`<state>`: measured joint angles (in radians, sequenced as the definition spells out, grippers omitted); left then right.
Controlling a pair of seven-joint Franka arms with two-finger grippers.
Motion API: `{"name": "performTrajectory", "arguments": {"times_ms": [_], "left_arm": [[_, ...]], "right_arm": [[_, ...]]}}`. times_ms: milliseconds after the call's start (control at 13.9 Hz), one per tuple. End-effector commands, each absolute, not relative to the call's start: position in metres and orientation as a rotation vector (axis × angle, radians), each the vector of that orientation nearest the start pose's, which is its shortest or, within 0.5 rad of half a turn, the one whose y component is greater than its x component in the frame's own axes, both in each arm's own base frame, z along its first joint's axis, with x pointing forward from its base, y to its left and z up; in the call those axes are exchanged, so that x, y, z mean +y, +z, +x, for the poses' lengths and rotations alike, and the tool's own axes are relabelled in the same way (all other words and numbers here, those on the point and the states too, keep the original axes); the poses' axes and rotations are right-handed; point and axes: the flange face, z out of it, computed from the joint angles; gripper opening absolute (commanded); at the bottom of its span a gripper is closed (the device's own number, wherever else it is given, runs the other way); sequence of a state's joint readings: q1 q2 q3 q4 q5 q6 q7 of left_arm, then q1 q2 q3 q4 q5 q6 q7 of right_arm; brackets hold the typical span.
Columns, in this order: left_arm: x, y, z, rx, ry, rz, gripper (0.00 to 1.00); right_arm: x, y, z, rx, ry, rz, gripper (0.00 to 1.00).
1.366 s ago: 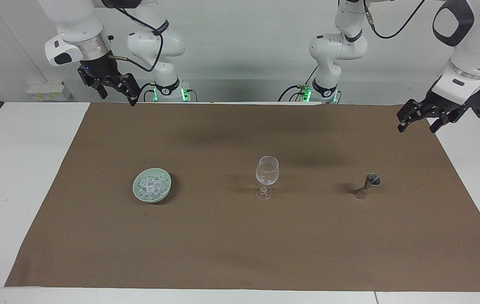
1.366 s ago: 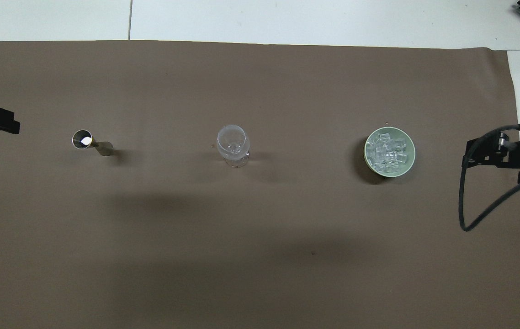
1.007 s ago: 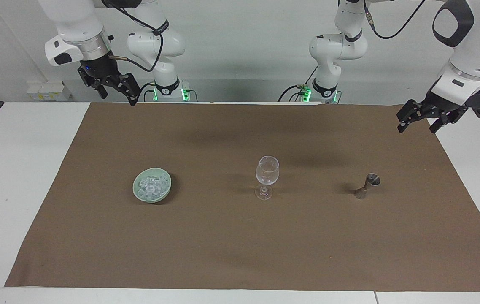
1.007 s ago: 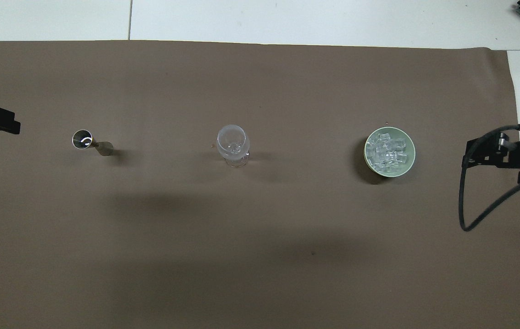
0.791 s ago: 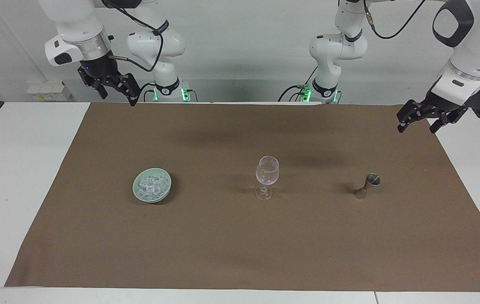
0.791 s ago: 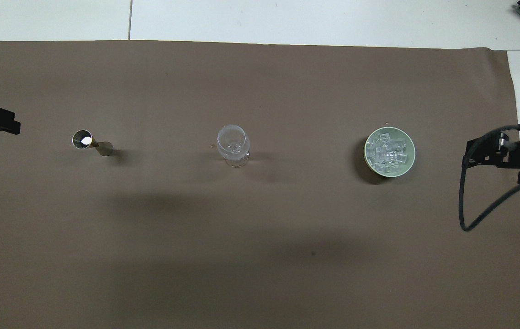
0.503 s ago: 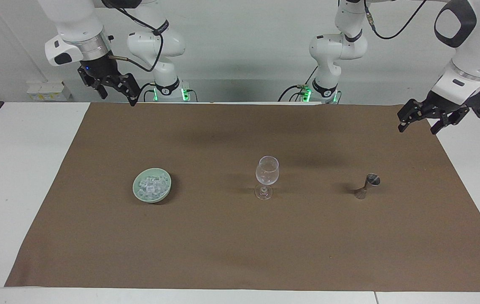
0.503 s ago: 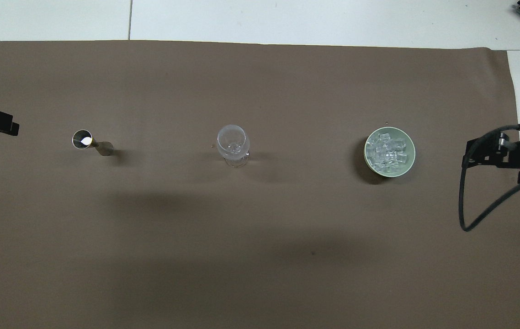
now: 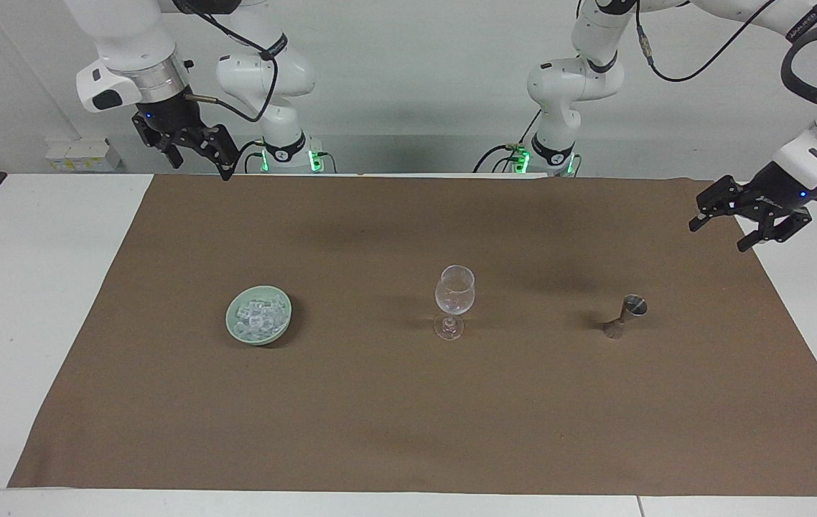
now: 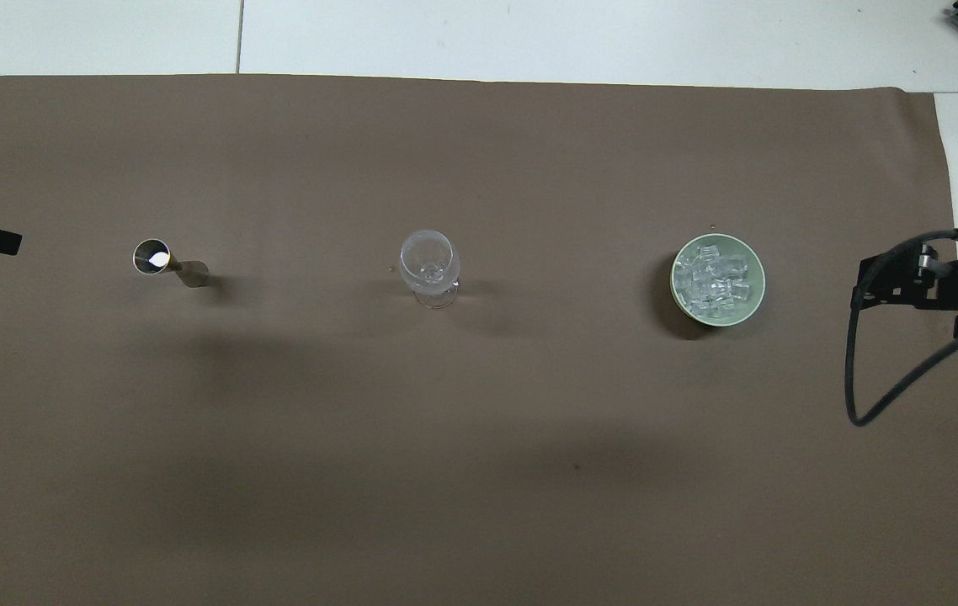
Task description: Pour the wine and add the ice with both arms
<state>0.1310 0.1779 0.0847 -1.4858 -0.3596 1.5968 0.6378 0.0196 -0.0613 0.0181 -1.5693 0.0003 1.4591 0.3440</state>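
Presently: ice (image 9: 259,317) heaped in green bowl (image 9: 240,332), well apart from spread-fingered, empty right gripper (image 9: 197,159); left gripper (image 9: 721,230) likewise.

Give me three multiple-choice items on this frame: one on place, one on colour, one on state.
1. What stands between the bowl of ice and the metal measuring cup?
A. a bottle
B. the wine glass
C. a spoon

2. What colour is the bowl?
A. red
B. black
C. pale green

3. How are the two grippers?
A. both open, holding nothing
B. both shut on the glass
C. one gripping the bowl

Answers:
1 B: the wine glass stands on the brown cloth midway between the bowl with the ice and the measuring cup.
2 C: the bowl's rim and wall are pale green.
3 A: the left gripper and the right gripper both hang in the air at the cloth's left and right edges, fingers apart, touching nothing.
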Motion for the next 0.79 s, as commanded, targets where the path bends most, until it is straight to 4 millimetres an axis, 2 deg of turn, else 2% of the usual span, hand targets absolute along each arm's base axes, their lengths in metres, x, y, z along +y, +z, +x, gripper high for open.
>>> {"name": "performTrajectory", "arguments": {"times_ms": [0,144,288,359,503,575,719], "left_arm": [[0.115,0.534,0.615,0.967,-0.255,-3.435,1.00],[0.137,0.513,0.620,1.220,-0.398,-3.409,1.00],[0.157,0.480,0.625,1.427,-0.536,-3.384,1.00],[0.171,0.462,0.624,1.467,-0.601,-3.392,1.00],[0.184,0.432,0.627,1.605,-0.701,-3.350,1.00],[0.191,0.422,0.629,1.678,-0.809,-3.310,1.00],[0.201,0.389,0.627,1.760,-1.013,-3.296,1.00]], "right_arm": [[0.019,0.647,0.523,0.446,0.064,-3.090,1.00],[0.019,0.647,0.523,0.446,0.064,-3.090,1.00],[0.019,0.647,0.523,0.446,0.064,-3.090,1.00],[0.019,0.647,0.523,0.446,0.064,-3.090,1.00],[0.019,0.648,0.523,0.446,0.061,-3.090,1.00],[0.019,0.647,0.522,0.446,0.066,-3.090,1.00],[0.019,0.647,0.522,0.439,0.077,-3.094,1.00]]}}
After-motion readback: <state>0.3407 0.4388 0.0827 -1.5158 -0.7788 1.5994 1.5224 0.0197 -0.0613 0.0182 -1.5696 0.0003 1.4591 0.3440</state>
